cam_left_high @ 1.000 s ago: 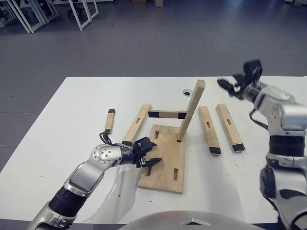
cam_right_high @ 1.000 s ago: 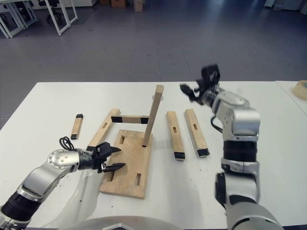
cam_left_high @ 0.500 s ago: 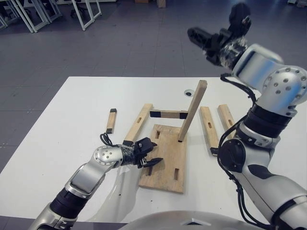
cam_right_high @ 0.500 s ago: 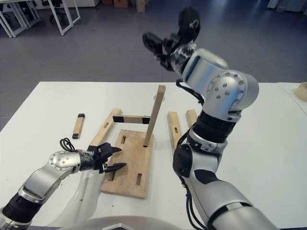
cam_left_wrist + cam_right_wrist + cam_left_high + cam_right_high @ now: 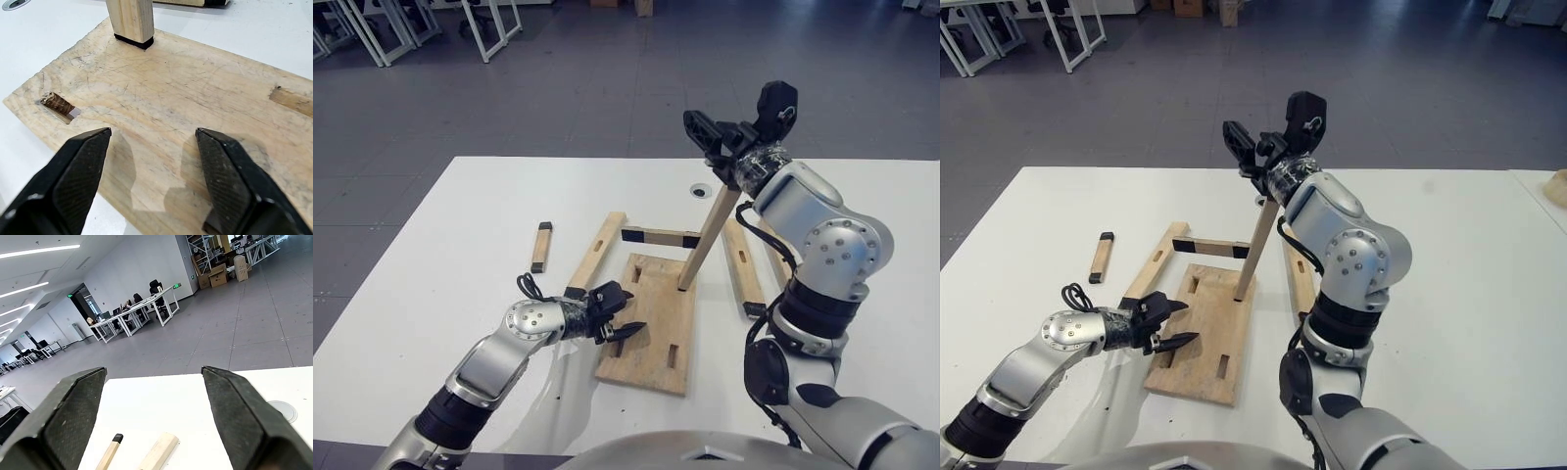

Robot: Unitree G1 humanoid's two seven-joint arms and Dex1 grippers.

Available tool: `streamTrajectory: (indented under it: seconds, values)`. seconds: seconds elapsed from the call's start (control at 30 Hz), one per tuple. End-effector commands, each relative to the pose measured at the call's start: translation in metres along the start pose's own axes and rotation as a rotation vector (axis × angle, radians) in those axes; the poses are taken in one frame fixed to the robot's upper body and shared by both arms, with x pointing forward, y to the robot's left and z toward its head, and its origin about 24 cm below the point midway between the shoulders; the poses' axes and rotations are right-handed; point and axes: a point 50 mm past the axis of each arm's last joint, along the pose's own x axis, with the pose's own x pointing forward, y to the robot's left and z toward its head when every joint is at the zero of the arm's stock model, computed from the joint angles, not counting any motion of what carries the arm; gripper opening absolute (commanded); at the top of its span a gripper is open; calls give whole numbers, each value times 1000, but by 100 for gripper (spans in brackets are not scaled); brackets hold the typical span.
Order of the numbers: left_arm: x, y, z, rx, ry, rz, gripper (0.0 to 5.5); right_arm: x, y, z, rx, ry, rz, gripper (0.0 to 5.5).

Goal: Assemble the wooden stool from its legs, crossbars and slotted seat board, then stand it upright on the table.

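Standing in a far slot of the seat board (image 5: 651,333), which lies flat on the table (image 5: 460,225), one leg (image 5: 705,240) leans off upright; I judge it the only joint made on the board. My right gripper (image 5: 734,119) hovers spread wide by that leg's top end, and my left gripper (image 5: 631,311), also spread, sits at the board's near-left edge, gripping nothing. Left: three loose legs (image 5: 741,264), two short crossbars (image 5: 539,247), then righting.
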Motion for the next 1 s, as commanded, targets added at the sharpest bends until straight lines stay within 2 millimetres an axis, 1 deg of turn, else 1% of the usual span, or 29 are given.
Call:
streamTrajectory:
  seconds: [0.03,0.1,0.17,0.23,0.27,0.3,0.33,0.4,0.47,0.53,0.57,0.6,0.67,0.77,0.9,1.0]
  values:
    - [1,-17,-65,-175,330,18,320,10,5,-21,144,130,9,357]
    - [2,-18,-65,-178,328,18,320,12,7,5,145,31,23,357]
    - [3,-19,-65,-184,324,24,320,11,4,43,126,-102,21,357]
    - [3,-19,-65,-204,310,47,320,2,-1,82,96,-239,-6,357]
    - [5,-19,-64,-224,298,68,320,-5,-7,95,69,-289,-38,357]
    - [7,-17,-62,-254,278,98,320,-14,-17,103,5,-329,-102,357]
    - [10,-15,-58,-297,249,129,320,-21,-31,101,-50,-325,-172,357]
    - [15,-13,-51,-369,198,177,320,-35,-60,82,-150,-248,-311,357]
    - [18,-15,-43,-423,158,216,320,-56,-92,43,-205,-91,-421,357]
    - [19,-19,-35,-460,127,242,320,-85,-121,5,-232,66,-515,357]
    - [18,-22,-31,-476,108,252,320,-100,-131,-13,-259,145,-547,357]
    - [18,-24,-27,-490,93,261,320,-112,-137,-27,-282,207,-562,357]
    - [15,-24,-19,-501,69,276,320,-128,-141,-49,-318,304,-556,357]
    - [7,-18,-7,-492,44,308,320,-141,-147,-73,-329,401,-532,357]
    - [1,-8,5,-476,17,327,320,-141,-154,-88,-309,433,-513,357]
    - [0,-5,13,-477,-7,327,320,-139,-165,-105,-326,494,-510,357]
